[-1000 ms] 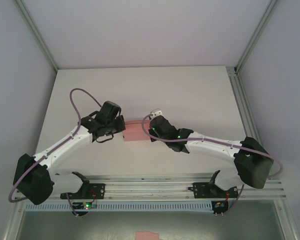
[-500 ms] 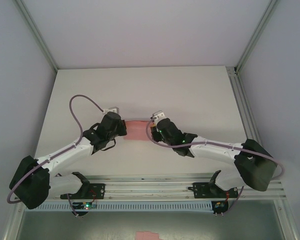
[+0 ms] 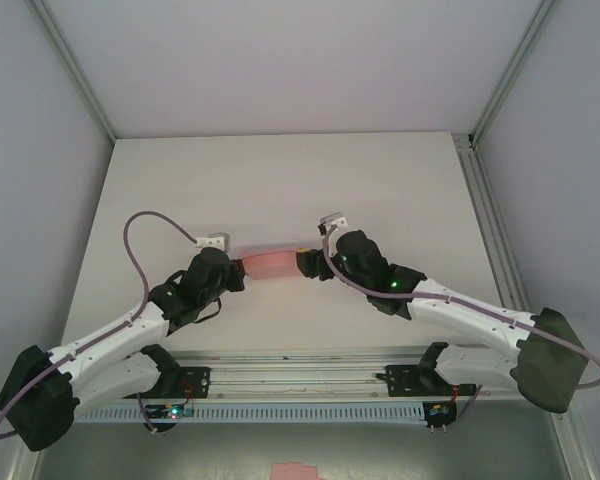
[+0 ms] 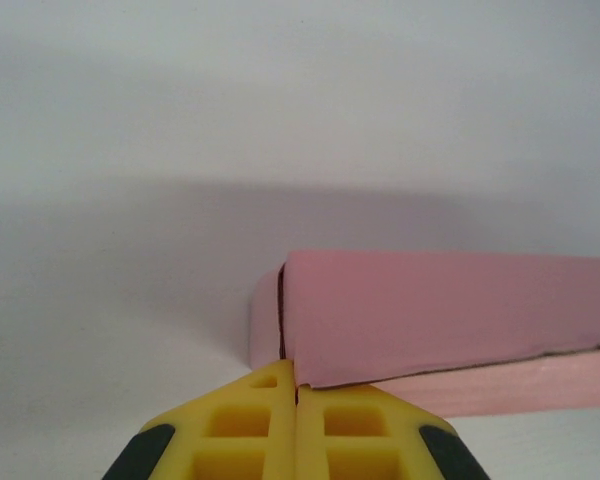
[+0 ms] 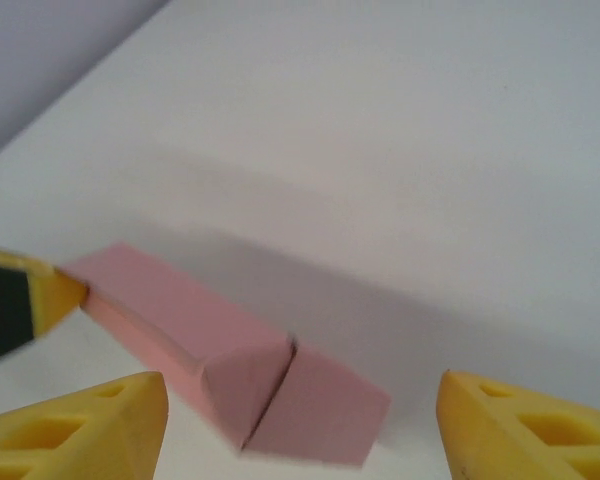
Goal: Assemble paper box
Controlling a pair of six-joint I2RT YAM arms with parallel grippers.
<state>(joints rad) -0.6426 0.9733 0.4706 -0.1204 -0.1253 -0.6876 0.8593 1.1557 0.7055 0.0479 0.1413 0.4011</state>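
Item: paper box (image 3: 272,264), plain pink card, folded into a long shallow closed shape.
Location: at the white table (image 3: 280,180), held by the left gripper, about mid-table, lengthwise between the two grippers.
Attitude: in the left wrist view the paper box (image 4: 440,310) runs off to the right with one end at the fingertips. Whether that end is lifted off the surface cannot be told.
Near end, right wrist view: the paper box (image 5: 180,325) shows a folded end flap with a seam down its face, and a shadow falls on the table (image 5: 430,150) behind it.
Left gripper (image 3: 242,270): at the box's left end.
Left gripper, own view: the yellow fingers of the left gripper (image 4: 296,385) are pressed together with no gap. The corner edge of the box runs down into the seam between them, so they appear to pinch thin card at that end.
Left finger, seen from the right wrist: a yellow and black fingertip (image 5: 50,290) touches the far end of the box.
Right gripper (image 3: 305,262): at the box's right end.
Right gripper, own view: the fingers of the right gripper (image 5: 300,400) stand wide apart, one either side of the box's end. Neither touches it, and nothing is held.
Other: small pink scrap (image 3: 295,470), below the table's near rail, well apart from the box.
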